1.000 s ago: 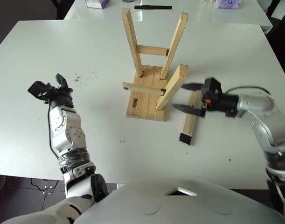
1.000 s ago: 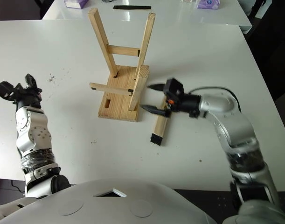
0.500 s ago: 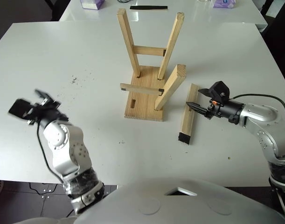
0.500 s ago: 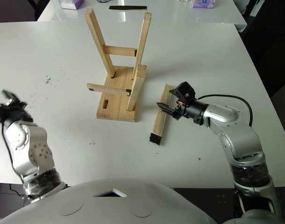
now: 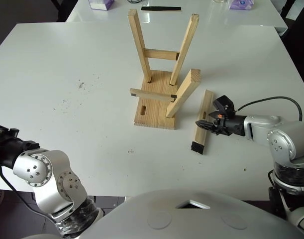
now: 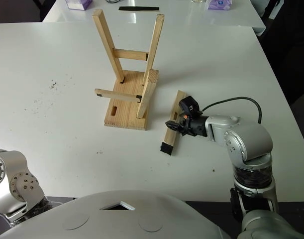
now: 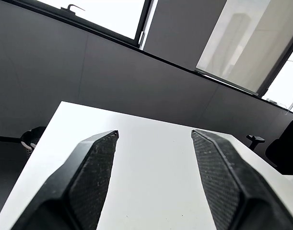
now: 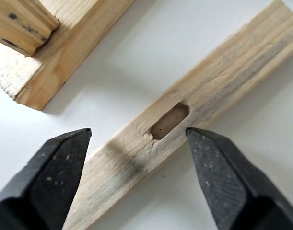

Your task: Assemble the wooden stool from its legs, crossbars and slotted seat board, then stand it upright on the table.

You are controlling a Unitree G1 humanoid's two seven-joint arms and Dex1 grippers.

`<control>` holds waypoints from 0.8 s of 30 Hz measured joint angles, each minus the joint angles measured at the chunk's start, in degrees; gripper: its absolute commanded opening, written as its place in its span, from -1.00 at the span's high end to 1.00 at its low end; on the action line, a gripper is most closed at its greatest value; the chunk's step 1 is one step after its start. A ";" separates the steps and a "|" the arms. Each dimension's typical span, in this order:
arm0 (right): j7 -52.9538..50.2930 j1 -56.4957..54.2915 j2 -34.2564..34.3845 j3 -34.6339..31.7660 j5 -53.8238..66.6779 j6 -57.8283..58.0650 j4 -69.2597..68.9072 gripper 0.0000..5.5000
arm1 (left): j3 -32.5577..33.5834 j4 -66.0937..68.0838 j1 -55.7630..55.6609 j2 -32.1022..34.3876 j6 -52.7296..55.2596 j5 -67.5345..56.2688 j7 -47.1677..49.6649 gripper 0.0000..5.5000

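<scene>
- The slotted seat board (image 5: 154,107) is lying flat on the white surface (image 5: 67,59), with the stool taking shape upside down on it
- Two legs (image 5: 140,45) (image 5: 184,47) are standing up from the board's far end, and a crossbar (image 5: 161,54) is joining them
- A third leg (image 5: 182,93) is leaning up from the board's right side, with a second crossbar (image 5: 151,94) running from it across the board
- A loose leg (image 5: 199,137) is lying flat on the surface just right of the board, its mortise hole (image 8: 169,121) facing up
- The right pincer (image 8: 136,136) is hovering low over this loose leg with its fingers apart, one on each side of the wood near the hole, not clamping it
- The left pincer (image 7: 155,136) is held above the surface's near left part, its fingers spread and holding nothing
</scene>
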 measured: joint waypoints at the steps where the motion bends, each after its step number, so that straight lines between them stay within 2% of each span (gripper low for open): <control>1: -0.47 0.10 0.11 0.16 -0.29 -0.30 0.01 -0.33 | -0.31 0.10 -0.09 0.03 0.02 -0.01 0.16 -0.03; 9: -3.12 1.67 -0.60 7.73 -4.97 -10.08 4.84 -0.33 | -0.35 2.94 -0.06 0.04 -1.02 -0.36 0.84 -0.03; 17: -4.33 -0.71 1.30 9.99 -8.27 -17.58 11.13 -0.33 | -0.43 6.74 -0.73 0.07 -2.61 -1.32 0.84 -0.03; 19: -3.34 0.08 0.04 9.46 -8.31 -18.61 10.76 -0.33 | -0.54 7.37 -1.63 0.05 -2.97 -1.38 0.84 -0.03; 24: 2.40 5.88 -8.80 6.29 -7.94 -22.13 8.42 -0.33 | -0.43 7.82 -1.94 0.01 -3.57 -1.40 0.85 -0.03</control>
